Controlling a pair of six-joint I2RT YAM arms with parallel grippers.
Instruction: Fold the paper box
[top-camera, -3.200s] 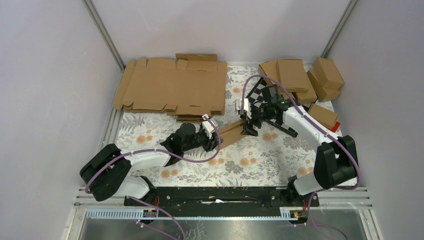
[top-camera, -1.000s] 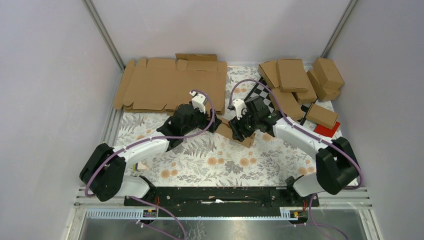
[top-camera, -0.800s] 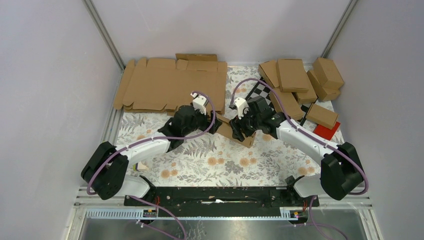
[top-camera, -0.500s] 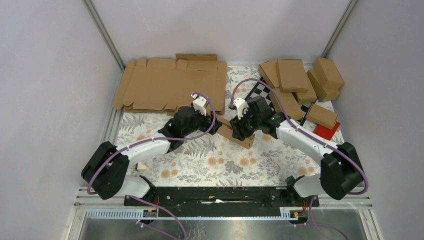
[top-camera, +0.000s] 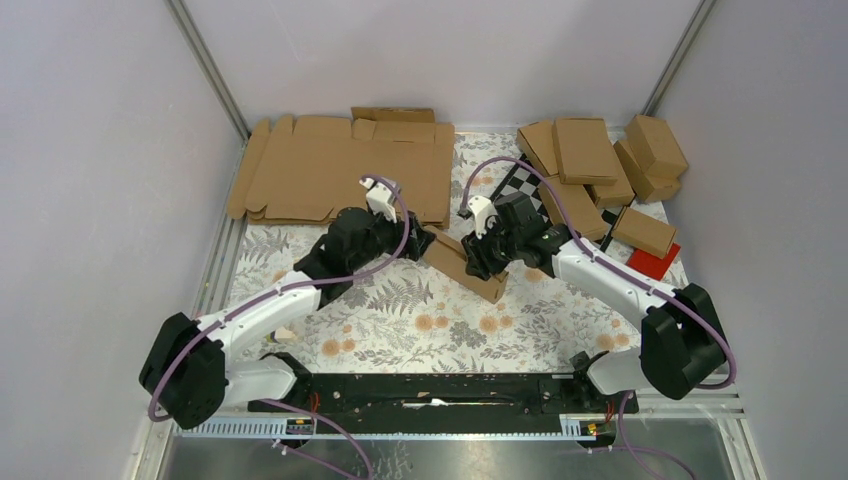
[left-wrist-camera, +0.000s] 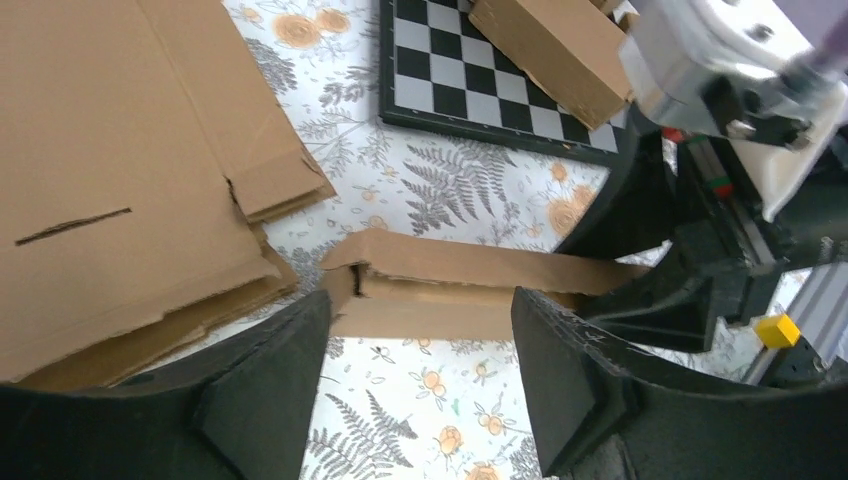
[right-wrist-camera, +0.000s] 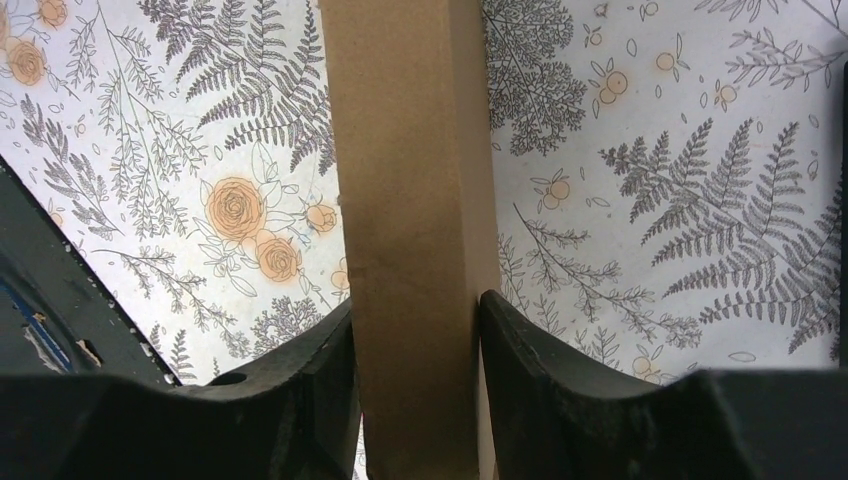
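Right wrist — paper box (right-wrist-camera: 410, 230) between fingers (right-wrist-camera: 300, 400)

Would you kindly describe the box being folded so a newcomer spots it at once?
At the middle of the floral tablecloth, a slim oblong brown cardboard carton lies diagonally. It lies alone, unlike the flat blanks far left and cartons piled far right.

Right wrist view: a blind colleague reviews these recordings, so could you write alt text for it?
The right gripper clamps a slim brown paper box between its two black fingers; the box runs straight up the middle of the frame. Beneath it lies a white tablecloth printed with grey ferns and orange flowers.
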